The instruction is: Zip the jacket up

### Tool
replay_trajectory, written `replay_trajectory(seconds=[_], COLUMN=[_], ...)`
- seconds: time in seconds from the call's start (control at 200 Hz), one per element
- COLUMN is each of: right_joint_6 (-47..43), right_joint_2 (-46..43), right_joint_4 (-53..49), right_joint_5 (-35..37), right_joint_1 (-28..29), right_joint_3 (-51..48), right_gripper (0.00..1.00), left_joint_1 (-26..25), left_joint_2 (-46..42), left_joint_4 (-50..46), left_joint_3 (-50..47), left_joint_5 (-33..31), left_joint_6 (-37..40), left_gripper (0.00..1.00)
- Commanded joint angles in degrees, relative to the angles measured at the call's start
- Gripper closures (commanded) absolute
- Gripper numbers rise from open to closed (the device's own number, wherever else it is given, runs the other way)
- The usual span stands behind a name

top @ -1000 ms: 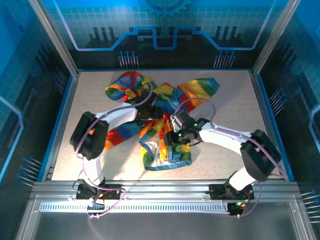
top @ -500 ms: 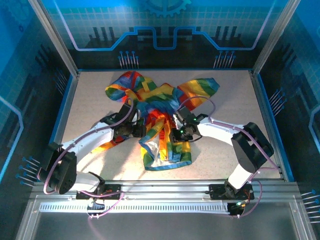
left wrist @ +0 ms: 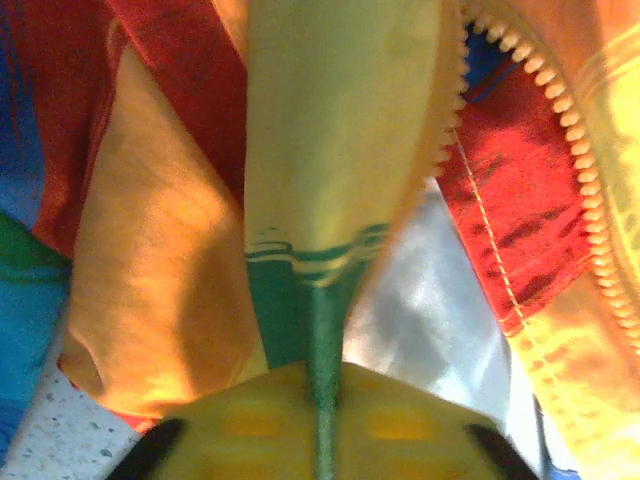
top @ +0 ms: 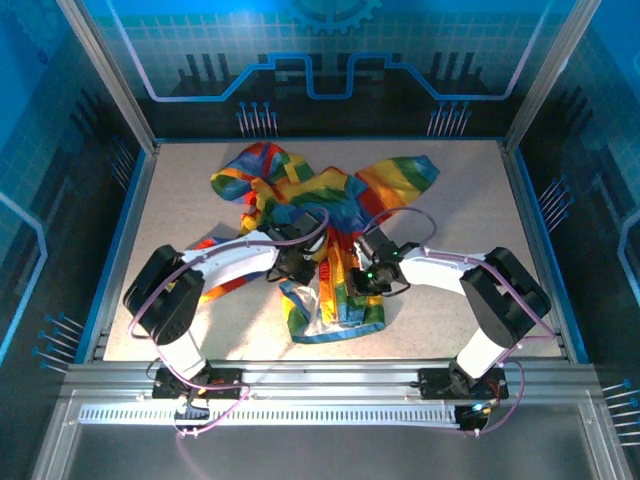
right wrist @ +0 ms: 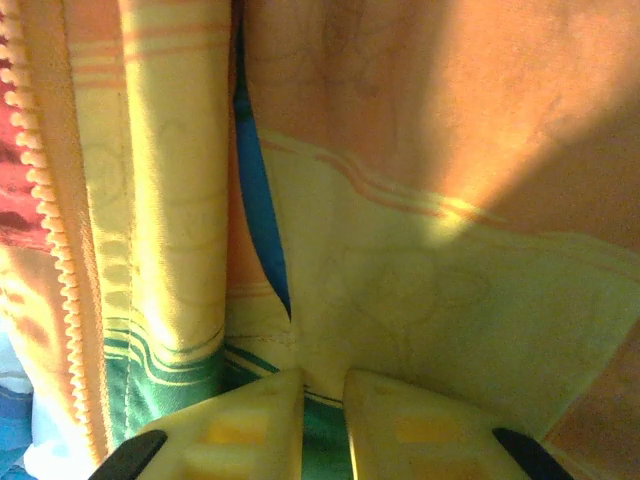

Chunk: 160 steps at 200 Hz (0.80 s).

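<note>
We see the jacket (top: 330, 205) spread over the middle of the table (top: 180, 190) in the top view. Its hood lies toward the upper left, one sleeve reaches to the upper right, and the hem is at the lower centre, where the front lies open and the pale lining (top: 325, 318) shows. The left gripper (top: 298, 264) sits on the fabric just left of the opening and the right gripper (top: 352, 285) just right of it, so the two are near each other on either side of the front.

In the left wrist view the left gripper (left wrist: 322, 385) is at the bottom centre. Its fingers (left wrist: 240, 425) are pressed together on a raised fold of green and yellow fabric that runs up the frame. A row of zipper teeth (left wrist: 560, 150) slants down the upper right, with lining (left wrist: 430, 300) between it and the fold.

In the right wrist view the right gripper (right wrist: 322, 380) is at the bottom centre. Its fingers (right wrist: 420, 425) are drawn to a thin slit with green-striped fabric caught in it. Zipper teeth (right wrist: 40, 220) run down the left edge.
</note>
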Motion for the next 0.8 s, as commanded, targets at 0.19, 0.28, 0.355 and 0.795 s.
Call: replay_trajectory(seconds=[0.19,0.28,0.355,0.795], right_joint_6=[0.5,0.4,0.3,3.0], right_joint_2=[1.4,1.5,1.4,-11.4], right_joint_4=[-1.4,-1.5,-1.2,0.0], right_joint_5=[-1.2,-1.5,-1.6,-0.7], right_joint_1=[-1.2,-1.3,-1.3,-1.6], right_joint_3=[-2.5,-2.1,-2.1,-4.9], right_gripper=[0.79,0.79,0.78,0.69], left_joint_1=[-1.1,0.4,1.9,4.7], left_joint_2=[-11.3,-15.1,-17.9,-18.3], left_joint_4=[-3.9,-4.0,-2.0,30.2], left_joint_3=[0.0,-0.4,-1.9,-19.8], left_joint_5=[-1.6,2.3,7.6,29.5], left_joint_6=[-2.8,-5.1,-8.2,-35.1], left_gripper=[1.00,1.00,1.00,1.00])
